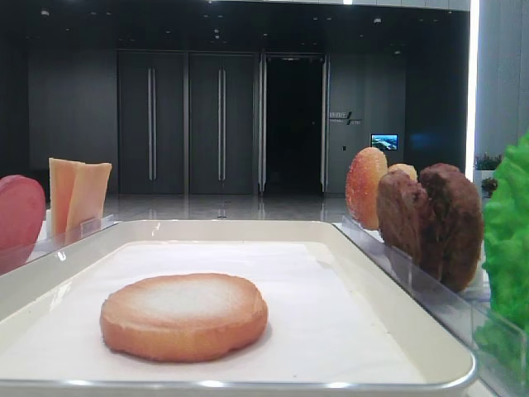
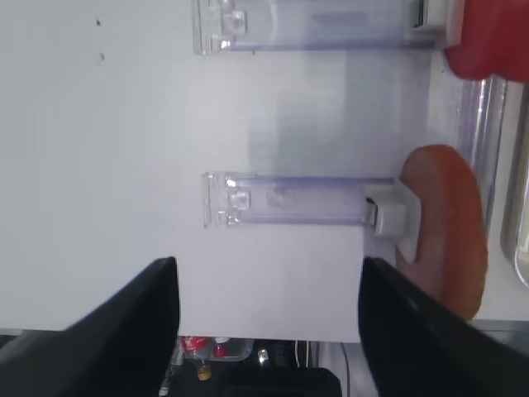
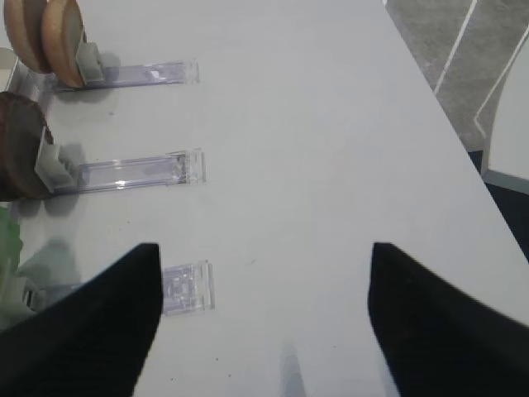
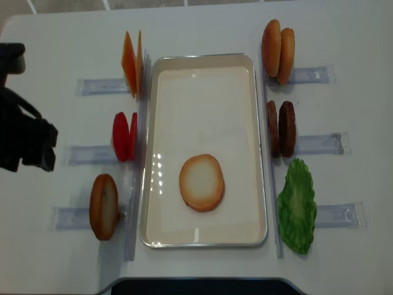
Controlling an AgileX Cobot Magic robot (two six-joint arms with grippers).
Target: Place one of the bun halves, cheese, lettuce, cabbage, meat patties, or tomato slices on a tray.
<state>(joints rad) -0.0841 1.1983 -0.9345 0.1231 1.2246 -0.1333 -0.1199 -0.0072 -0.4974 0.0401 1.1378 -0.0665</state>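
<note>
A round bun half (image 4: 201,182) lies flat on the white tray (image 4: 202,236), also seen up close as the bun half (image 1: 183,316). Left of the tray stand cheese slices (image 4: 132,61), tomato slices (image 4: 124,136) and another bun half (image 4: 103,206). On the right stand two bun halves (image 4: 277,43), meat patties (image 4: 280,128) and lettuce (image 4: 296,206). My left gripper (image 2: 269,322) is open and empty over the table edge, short of the bun half (image 2: 446,231). My right gripper (image 3: 260,314) is open and empty above bare table, right of the lettuce's holder (image 3: 186,289). I see no cabbage.
Clear plastic holders (image 4: 313,75) stick out from each food item toward the table's sides. Black parts of the left arm (image 4: 24,138) hang over the table's left edge. In the right wrist view the table edge (image 3: 463,157) runs down the right, with floor beyond.
</note>
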